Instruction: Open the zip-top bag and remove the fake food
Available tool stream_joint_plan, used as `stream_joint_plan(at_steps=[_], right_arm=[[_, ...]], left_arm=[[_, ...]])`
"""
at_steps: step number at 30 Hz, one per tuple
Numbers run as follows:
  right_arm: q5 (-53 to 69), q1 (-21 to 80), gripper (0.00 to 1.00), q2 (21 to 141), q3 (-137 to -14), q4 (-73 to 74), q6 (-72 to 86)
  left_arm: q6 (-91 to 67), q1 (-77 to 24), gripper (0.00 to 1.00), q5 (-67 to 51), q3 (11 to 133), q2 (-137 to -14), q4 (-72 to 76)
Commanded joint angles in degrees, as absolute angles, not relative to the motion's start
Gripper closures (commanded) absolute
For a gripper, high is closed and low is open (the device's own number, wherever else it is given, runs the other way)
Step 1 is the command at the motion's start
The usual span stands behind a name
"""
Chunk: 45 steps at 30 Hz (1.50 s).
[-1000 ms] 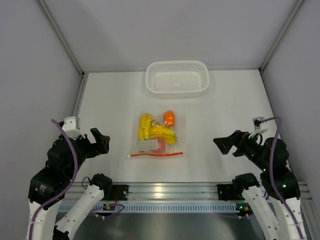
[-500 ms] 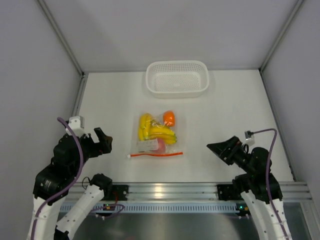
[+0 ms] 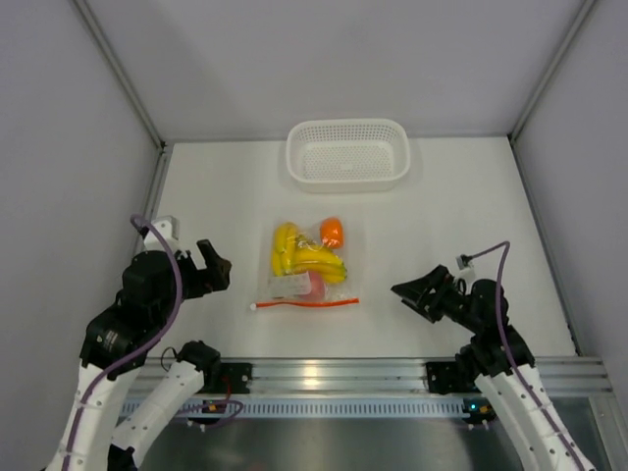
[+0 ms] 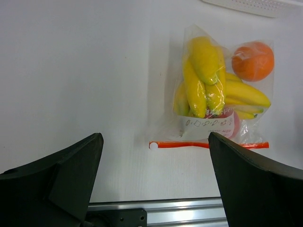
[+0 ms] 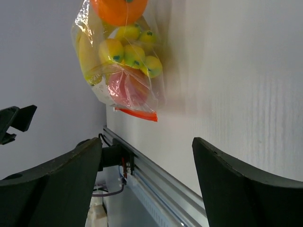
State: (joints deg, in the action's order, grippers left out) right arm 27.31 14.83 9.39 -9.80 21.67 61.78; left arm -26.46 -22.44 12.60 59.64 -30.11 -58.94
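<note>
The zip-top bag (image 3: 309, 263) lies flat mid-table, its orange-red zip strip (image 3: 304, 303) along the near edge and closed. The fake food is inside: yellow bananas (image 3: 299, 255), an orange fruit (image 3: 332, 233) and a pink peach (image 3: 316, 287). My left gripper (image 3: 214, 267) hangs open to the bag's left, apart from it. My right gripper (image 3: 410, 292) hangs open to the bag's right, also apart. The left wrist view shows the zip strip (image 4: 208, 144) ahead of the open left gripper (image 4: 155, 142). In the right wrist view the bag (image 5: 118, 61) lies beyond the empty right gripper (image 5: 147, 142).
A white perforated basket (image 3: 346, 152) stands empty at the back of the table, beyond the bag. An aluminium rail (image 3: 324, 373) runs along the near edge between the arm bases. Grey walls close in the left, right and back sides.
Both grippers have moved inward toward the bag, the right one further, shifting left and lower. The right jaws have narrowed somewhat. The bag has not moved.
</note>
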Motion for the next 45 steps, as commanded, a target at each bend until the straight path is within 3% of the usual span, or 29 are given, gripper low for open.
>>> stream_joint_plan(at_steps=[1,5,8,19,26,30,34,36,39,41,45], right_arm=[[21.75,21.68,0.22,15.87,-7.12,5.41,65.03],[6.62,42.9,0.21,30.47,-7.73,-6.57,67.14],[-1.91,53.22,0.21,39.18,-8.7,-15.07,68.73],[-13.7,61.43,0.25,65.36,-9.23,-42.86,70.14],[-14.06,61.44,0.3,78.38,-15.55,-50.27,70.31],[-15.47,61.44,0.39,84.54,-15.38,-57.47,72.94],[-15.9,61.61,0.61,89.9,-15.82,-63.0,73.39],[-16.95,61.61,0.64,91.22,-15.91,-64.68,73.3],[-18.89,61.61,0.74,91.23,-16.0,-64.86,71.73],[-19.51,61.61,0.76,90.79,-16.26,-64.6,70.67],[-20.13,61.44,0.92,86.77,-18.1,-60.13,64.98]], left_arm=[[-26.72,-22.5,0.01,11.52,59.06,-32.34,-53.97],[-26.28,-22.5,0.01,13.0,59.5,-34.62,-52.74],[-26.02,-22.41,0.01,12.05,60.38,-35.86,-52.38],[-24.17,-22.41,0.01,8.36,59.41,-35.42,-52.38],[-23.99,-22.5,0.01,7.12,58.8,-36.03,-51.59],[-23.73,-22.5,0.01,6.68,58.89,-36.12,-51.5],[-23.55,-22.5,0.01,6.33,58.8,-36.12,-51.59],[-23.55,-22.5,0.01,5.89,58.8,-36.21,-51.59],[-23.47,-22.5,0.01,5.36,58.54,-35.86,-51.68],[-23.47,-22.5,0.01,5.19,58.45,-35.77,-51.68],[-23.47,-22.5,0.01,4.92,58.71,-35.77,-51.68]])
